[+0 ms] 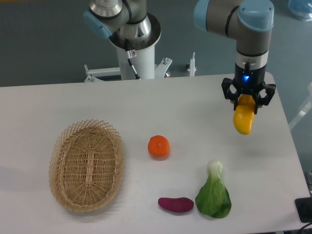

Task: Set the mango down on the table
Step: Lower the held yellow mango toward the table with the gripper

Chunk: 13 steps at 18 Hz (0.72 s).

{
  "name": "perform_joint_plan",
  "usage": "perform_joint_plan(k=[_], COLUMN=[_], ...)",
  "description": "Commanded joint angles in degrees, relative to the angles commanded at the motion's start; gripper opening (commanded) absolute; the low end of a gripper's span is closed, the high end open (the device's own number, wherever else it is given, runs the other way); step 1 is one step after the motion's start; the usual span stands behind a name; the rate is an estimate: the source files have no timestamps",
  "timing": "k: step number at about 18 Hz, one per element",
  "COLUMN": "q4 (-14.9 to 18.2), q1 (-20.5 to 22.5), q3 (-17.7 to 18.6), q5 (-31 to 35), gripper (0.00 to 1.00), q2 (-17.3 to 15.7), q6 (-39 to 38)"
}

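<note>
The mango (243, 119) is a smooth yellow-orange fruit hanging upright from my gripper (246, 101), which is shut on its top end. It is held above the right part of the white table (195, 102), clear of the surface as far as I can tell. The gripper's black fingers (231, 93) flank the fruit's upper part, and its blue light is on.
A round orange (159, 146) sits at mid-table. A purple sweet potato (176, 204) and a leafy green vegetable (214, 193) lie near the front. An empty wicker basket (87, 165) stands at the left. The table's right edge is close to the gripper.
</note>
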<state>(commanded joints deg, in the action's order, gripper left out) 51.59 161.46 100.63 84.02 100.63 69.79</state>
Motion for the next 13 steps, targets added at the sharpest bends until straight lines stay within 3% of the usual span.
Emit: perform_joint_plan(k=[8,10,13], q4=[-0.2,-0.2,-3.6], q1=[0.1,0.0,0.0], q3=[0.4,1.7,4.3], q5=[0.1,0.3,0.4], gripper=[0.48,0.48,0.48], q2=[0.3,0.7,1.9], q6=[0.3,3.5,5.1])
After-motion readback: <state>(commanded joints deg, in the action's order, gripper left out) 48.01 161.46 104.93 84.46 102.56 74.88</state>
